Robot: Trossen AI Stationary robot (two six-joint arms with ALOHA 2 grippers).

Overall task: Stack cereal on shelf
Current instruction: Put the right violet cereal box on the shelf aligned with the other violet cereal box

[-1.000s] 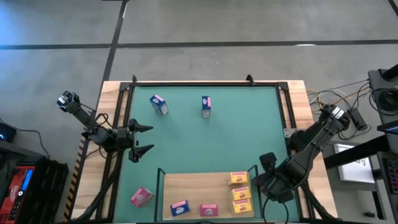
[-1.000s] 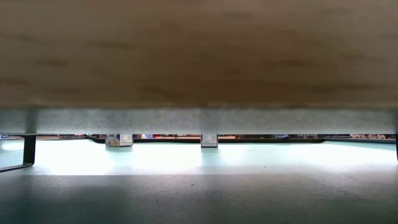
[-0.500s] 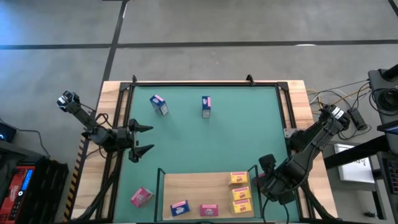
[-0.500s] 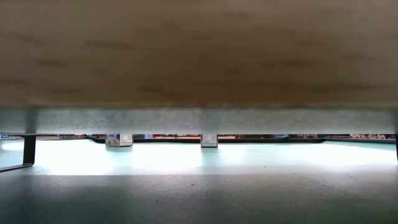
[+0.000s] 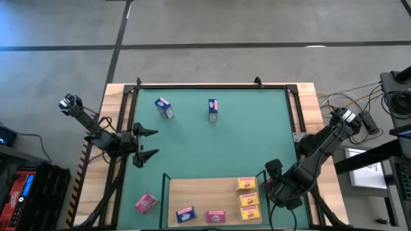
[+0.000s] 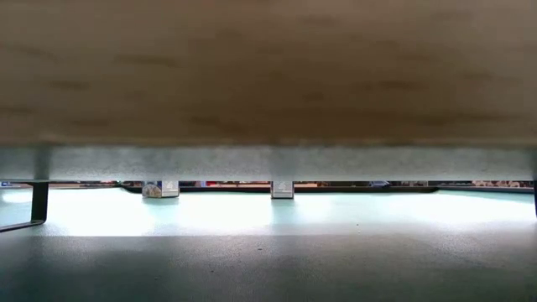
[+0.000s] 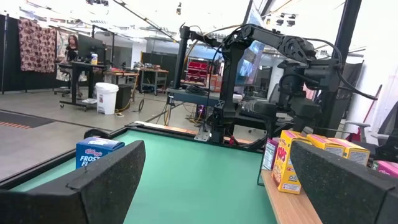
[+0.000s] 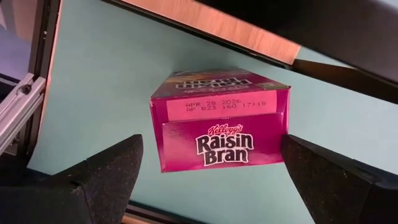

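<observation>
Cereal boxes, small glossy cardboard: three yellow point(image 5: 248, 197), one blue point(image 5: 185, 213) and one pink point(image 5: 216, 217) sit on my light-wood shelf point(image 5: 199, 192), lower centre of the high view. Right claw point(image 5: 273, 183) hangs spread at its right post; only its wrist view reads a pink Raisin Bran box point(image 8: 221, 120). Left claw point(image 5: 151, 144) waits spread, mid-left.

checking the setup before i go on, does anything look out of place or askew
Yes: one pink Raisin Bran box lies tilted on the green mat left of the shelf, off the board.
</observation>
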